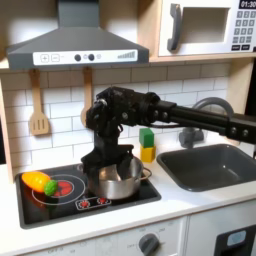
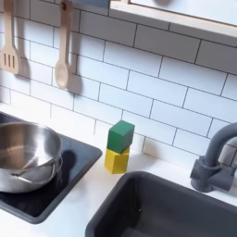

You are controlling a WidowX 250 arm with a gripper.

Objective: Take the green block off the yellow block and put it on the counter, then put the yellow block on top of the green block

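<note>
Gripper (image 1: 112, 158): in the first exterior view it hangs low over the steel pot, at the end of the black arm; the dark fingers blur against the arm's body, but they stand apart. The steel pot's wall shows between them.
Arm (image 1: 170, 112): reaches in from the first exterior view's right, crossing above the sink, with its bulky wrist section in front of the tiled wall.
Steel pot (image 1: 113, 182): sits on the black stovetop, directly under the gripper; in the second exterior view its bowl looks empty.
Green block (image 2: 120, 137): rests on top of the yellow block, turned slightly out of line with it, so the stack is intact and the first step looks not yet done.
Yellow block (image 2: 116, 160): stands on the counter, close to the tiled wall, between the stovetop's edge and the sink.
Counter (image 2: 83, 208): a bare off-white strip lies in front of the stack, a likely landing place for the green block.
Stovetop (image 1: 70, 202): holds the pot and, at the first exterior view's left, a rounded toy food (image 1: 38, 182).
Sink (image 1: 212, 165): dark basin just beside the stack; a block nudged that way could drop in.
Next move, as a judgement: the gripper needs to travel from the pot toward the stack and descend over the green block squarely.
</note>
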